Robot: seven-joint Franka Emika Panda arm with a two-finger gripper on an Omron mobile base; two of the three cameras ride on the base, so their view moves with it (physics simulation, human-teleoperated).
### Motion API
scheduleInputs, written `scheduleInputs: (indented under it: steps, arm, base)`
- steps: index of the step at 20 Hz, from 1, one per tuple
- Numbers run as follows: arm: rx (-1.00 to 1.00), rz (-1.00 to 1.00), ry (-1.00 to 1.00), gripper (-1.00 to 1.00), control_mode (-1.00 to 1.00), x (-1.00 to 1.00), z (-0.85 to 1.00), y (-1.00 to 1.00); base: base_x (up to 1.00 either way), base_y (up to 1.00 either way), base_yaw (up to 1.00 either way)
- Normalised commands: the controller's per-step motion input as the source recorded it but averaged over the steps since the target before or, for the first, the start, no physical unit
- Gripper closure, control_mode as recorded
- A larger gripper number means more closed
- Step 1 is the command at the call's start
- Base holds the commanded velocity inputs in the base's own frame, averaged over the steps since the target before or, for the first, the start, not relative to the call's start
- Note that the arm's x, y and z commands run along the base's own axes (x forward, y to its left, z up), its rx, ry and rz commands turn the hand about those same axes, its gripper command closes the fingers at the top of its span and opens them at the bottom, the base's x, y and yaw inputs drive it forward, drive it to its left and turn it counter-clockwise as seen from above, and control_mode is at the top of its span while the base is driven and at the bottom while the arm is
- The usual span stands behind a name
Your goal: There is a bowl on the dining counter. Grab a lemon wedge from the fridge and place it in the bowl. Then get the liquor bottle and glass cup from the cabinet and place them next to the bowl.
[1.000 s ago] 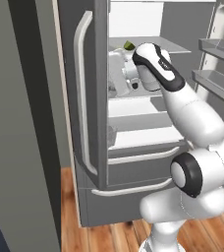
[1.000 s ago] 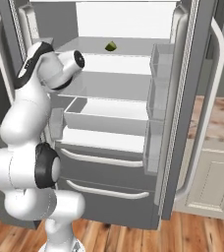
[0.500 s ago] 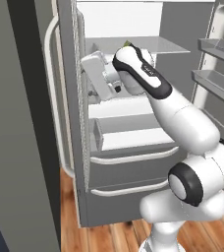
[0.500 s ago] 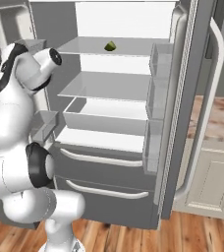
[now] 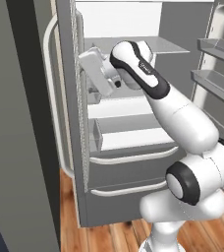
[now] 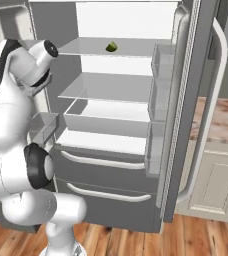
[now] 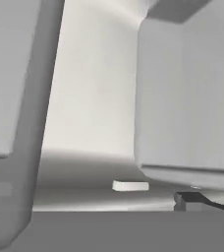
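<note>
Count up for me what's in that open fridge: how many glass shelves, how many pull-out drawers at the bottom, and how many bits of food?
Glass shelves: 2
Bottom drawers with curved handles: 2
Lemon wedge, on the top shelf: 1
Total: 5

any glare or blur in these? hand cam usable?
Left base view: sharp, flat light, arm blocks the shelves. Right base view: clear, even light, lemon wedge legible on the top shelf. Hand view: washed-out grey panels, soft and low-contrast, barely usable.
</note>
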Motion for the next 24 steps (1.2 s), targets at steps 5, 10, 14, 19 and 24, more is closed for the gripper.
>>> scheduleInputs:
  steps: [5,10,14,19,24]
  arm:
    - [-0.04,-0.08,-0.3,-1.0,-1.0,-0.77,0.0,-0.66]
    - [-0.09,-0.05,-0.34,-1.0,-1.0,-0.91,0.0,-0.86]
    - [-0.16,-0.03,-0.26,-1.0,-1.0,-0.83,-0.04,-0.86]
    - [-0.21,-0.14,-0.17,-1.0,-1.0,-0.81,-0.12,-0.68]
    - [-0.26,-0.23,-0.05,-1.0,-1.0,-0.5,-0.13,-0.42]
  base:
    - [0.0,0.0,0.0]
    - [0.0,0.0,0.0]
    - [0.0,0.0,0.0]
    - [0.0,0.0,0.0]
    - [0.0,0.0,0.0]
